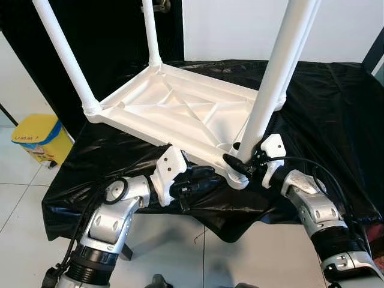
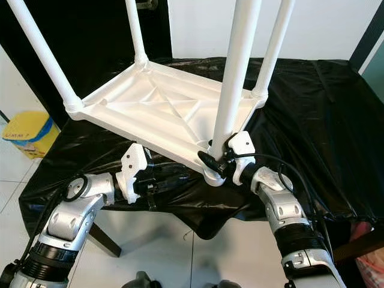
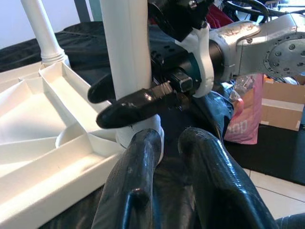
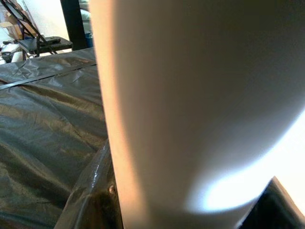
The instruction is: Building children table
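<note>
A white children's table lies upside down on a work surface draped in black plastic. All four legs stand upright in their corner sockets, so the build looks nearly done. The nearest leg, at about five o'clock on the frame, is pinched low down by the right gripper — probably the last tightening. The left gripper rests at six o'clock, fingers slightly parted, holding nothing — just beside the frame's edge.

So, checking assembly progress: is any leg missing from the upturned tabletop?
No, all four white legs stand in the corners of the tabletop.
</note>
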Tool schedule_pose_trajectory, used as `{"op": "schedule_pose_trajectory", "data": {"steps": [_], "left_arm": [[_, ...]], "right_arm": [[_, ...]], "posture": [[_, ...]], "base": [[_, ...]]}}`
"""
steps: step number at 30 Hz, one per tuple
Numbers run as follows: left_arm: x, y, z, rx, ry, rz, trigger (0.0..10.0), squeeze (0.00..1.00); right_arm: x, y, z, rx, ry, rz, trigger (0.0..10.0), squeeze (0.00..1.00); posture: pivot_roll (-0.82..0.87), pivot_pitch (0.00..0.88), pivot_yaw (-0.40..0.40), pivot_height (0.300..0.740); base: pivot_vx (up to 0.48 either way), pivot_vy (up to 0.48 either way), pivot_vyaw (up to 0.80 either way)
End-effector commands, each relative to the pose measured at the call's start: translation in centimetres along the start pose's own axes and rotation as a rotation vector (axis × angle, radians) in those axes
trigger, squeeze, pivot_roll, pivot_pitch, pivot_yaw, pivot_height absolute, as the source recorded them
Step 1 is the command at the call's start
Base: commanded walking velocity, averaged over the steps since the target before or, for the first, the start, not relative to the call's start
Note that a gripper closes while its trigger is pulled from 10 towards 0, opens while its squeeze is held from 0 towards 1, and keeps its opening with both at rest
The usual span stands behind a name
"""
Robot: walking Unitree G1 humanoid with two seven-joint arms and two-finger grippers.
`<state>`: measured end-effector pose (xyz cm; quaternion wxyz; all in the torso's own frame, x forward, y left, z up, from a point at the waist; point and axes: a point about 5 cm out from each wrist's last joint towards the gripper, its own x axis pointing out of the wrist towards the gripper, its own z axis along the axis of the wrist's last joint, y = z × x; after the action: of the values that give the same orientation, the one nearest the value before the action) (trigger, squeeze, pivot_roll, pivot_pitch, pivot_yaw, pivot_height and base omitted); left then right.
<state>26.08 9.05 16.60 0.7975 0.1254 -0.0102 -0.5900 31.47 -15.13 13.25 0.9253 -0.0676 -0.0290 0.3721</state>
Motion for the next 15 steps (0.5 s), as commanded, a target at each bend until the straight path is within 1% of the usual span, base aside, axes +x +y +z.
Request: {"op": "schedule_pose_trajectory", "data": {"steps": [1,2,4,8,9,11,12,13,14,15], "left_arm": [[-0.01,0.46,-0.71,-0.018,0.029,0.121,10.0,0.0],[0.02,0.48,-0.73,-0.018,0.028,0.122,10.0,0.0],[0.18,0.61,-0.71,-0.02,0.024,0.133,10.0,0.0],[0.29,0.63,-0.74,-0.02,0.022,0.14,10.0,0.0],[0.37,0.62,-0.76,-0.019,0.02,0.146,10.0,0.0],[0.37,0.62,-0.76,-0.019,0.02,0.146,10.0,0.0],[0.46,0.65,-0.74,-0.022,0.016,0.154,10.0,0.0],[0.46,0.65,-0.74,-0.022,0.016,0.154,10.0,0.0],[0.53,0.66,-0.75,-0.023,0.012,0.16,10.0,0.0],[0.53,0.66,-0.75,-0.023,0.012,0.16,10.0,0.0]], "right_arm": [[-0.47,-0.47,-0.42,0.004,0.023,-0.013,1.9,0.0],[-0.54,-0.63,-0.47,0.014,0.021,-0.031,10.0,0.0],[-0.73,-0.63,-0.56,0.033,0.016,-0.072,10.0,0.0],[-0.84,-0.59,-0.66,0.043,0.01,-0.101,10.0,0.0],[-0.9,-0.54,-0.71,0.044,0.006,-0.132,10.0,0.0],[-0.9,-0.54,-0.71,0.044,0.006,-0.132,10.0,0.0],[-0.99,-0.45,-0.77,0.043,0.004,-0.176,10.0,0.0],[-0.99,-0.45,-0.77,0.043,0.004,-0.176,10.0,0.0],[-1.14,-0.41,-0.89,0.042,0.005,-0.23,10.0,0.0],[-1.14,-0.41,-0.89,0.042,0.005,-0.23,10.0,0.0]], "posture": [[-0.08,0.002,0.015,0.74],[-0.08,0.001,0.015,0.74],[-0.09,0.0,0.014,0.74],[-0.09,0.0,0.014,0.74],[-0.09,0.0,0.012,0.74],[-0.09,0.0,0.012,0.74],[-0.09,0.0,0.01,0.74],[-0.09,0.0,0.01,0.74],[-0.1,0.0,0.007,0.74],[-0.1,0.0,0.007,0.74]], "base": [[0.0,0.0,0.0],[0.0,0.0,0.0],[0.0,0.0,0.0],[0.0,0.0,0.0],[0.0,0.0,0.0],[0.0,0.0,0.0],[0.0,0.0,0.0],[0.0,0.0,0.0],[0.0,0.0,0.0],[0.0,0.0,0.0]]}}
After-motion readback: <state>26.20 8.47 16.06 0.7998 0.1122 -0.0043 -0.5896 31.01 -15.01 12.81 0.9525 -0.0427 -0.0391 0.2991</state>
